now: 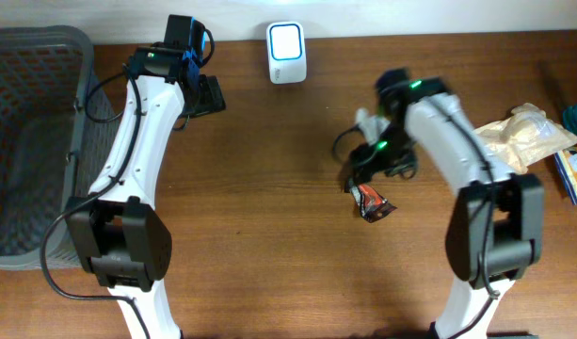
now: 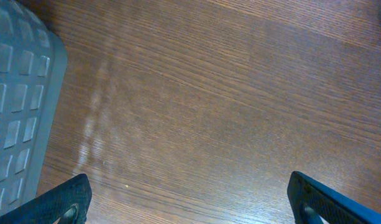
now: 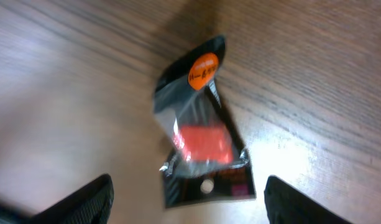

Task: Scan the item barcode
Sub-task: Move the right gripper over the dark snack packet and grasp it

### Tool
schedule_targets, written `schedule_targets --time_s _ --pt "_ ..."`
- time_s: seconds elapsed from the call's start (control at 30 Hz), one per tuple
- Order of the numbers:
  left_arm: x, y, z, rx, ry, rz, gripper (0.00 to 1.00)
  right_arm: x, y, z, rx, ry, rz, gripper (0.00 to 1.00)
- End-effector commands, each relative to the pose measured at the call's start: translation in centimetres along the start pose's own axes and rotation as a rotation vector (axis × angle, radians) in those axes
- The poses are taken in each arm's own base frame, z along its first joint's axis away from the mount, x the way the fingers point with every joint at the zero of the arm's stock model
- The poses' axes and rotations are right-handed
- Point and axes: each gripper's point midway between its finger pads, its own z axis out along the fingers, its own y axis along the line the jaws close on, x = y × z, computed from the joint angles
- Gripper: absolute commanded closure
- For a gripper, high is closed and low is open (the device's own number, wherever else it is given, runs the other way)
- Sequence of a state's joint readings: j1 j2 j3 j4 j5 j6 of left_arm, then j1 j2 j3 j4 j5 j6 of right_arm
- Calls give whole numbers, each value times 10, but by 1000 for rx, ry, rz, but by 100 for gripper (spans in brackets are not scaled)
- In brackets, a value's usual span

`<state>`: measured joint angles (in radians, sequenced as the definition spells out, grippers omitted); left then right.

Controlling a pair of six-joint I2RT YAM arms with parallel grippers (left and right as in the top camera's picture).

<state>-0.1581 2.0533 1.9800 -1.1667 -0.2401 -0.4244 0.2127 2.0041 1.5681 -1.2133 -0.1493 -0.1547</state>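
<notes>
Small black glossy packet, red contents, round orange sticker at one end. It lies flat on the brown wooden table, right of centre, just near of the right wrist.

Right gripper hangs directly over the packet, fingers spread and clear of it on both sides. Nothing pinched.

Key relation: in the wrist view the packet's long axis runs away from the gripper, sticker end farthest, slightly skewed. That puts it crosswise to the line between the fingers, so closing would likely catch the narrow width.

White box scanner with lit face stands at the far edge, far and left of the packet, well apart.

Left gripper spread wide over bare wood beside the grey mesh basket, empty. Right arm is clearly nearer. No barcode visible from here.
</notes>
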Motion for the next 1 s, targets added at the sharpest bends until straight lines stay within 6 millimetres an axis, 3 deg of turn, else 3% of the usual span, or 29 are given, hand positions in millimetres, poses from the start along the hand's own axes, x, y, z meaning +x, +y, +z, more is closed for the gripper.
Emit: schedule_targets --time_s 0.0,0.13,0.23,0.33,0.37,0.5,0.67,0.97 --pt "3 -3 6 -8 13 -4 1 12 -15 25 204 56 -30 22" --pt "3 -3 6 -8 13 -4 1 9 -15 43 238 33 -57 14" --pt "3 -3 6 -8 13 -4 1 7 -16 53 240 10 -57 18" --pt "3 -3 6 -8 13 -4 1 2 -17 59 241 -27 10 47" --pt "3 -2 6 -8 13 -4 1 1 -17 59 240 -32 35 62" --pt "3 -3 6 -8 13 -4 1 0 -16 58 234 -40 76 79" --pt "3 -3 6 -8 13 -4 1 -13 -5 45 176 -79 129 83" --pt "3 -3 6 -8 13 -4 1 -41 12 -11 111 -144 165 85"
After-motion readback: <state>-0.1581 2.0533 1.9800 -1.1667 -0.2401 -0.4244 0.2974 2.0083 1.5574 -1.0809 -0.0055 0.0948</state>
